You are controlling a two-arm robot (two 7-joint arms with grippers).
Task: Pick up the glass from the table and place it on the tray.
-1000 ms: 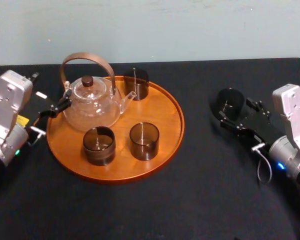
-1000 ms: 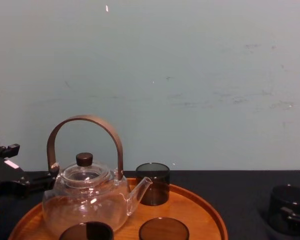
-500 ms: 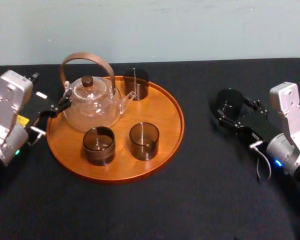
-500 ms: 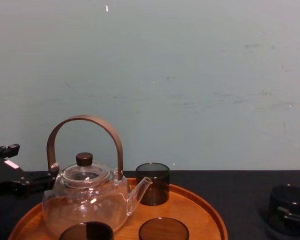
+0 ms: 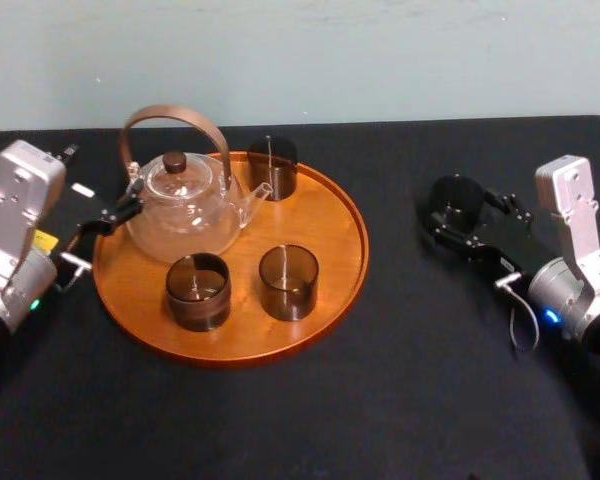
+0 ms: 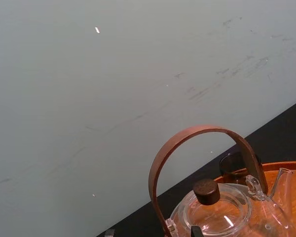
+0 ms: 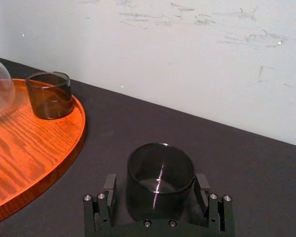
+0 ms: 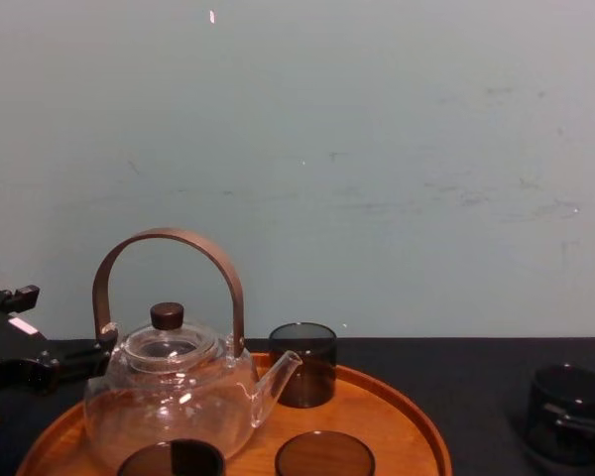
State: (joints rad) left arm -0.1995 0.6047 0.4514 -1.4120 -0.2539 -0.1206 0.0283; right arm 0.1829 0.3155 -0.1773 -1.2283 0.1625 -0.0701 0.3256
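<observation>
Black table point(image 5: 400, 400), smoked glass point(image 7: 160, 180) between the right tool's point(image 7: 156, 191) spread fingers

Teapot point(image 5: 185, 208) on tray point(image 5: 332, 262), glass point(image 5: 456, 197) on table point(image 5: 380, 400) right of tray

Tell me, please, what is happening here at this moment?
The robot's right gripper has reached around a dark glass that stands on the black table, to the right of the tray. Its fingers are open on either side of the glass, which is not yet lifted. The tray already holds a teapot and three other glasses. The left gripper is parked at the tray's left edge, beside the teapot.
</observation>
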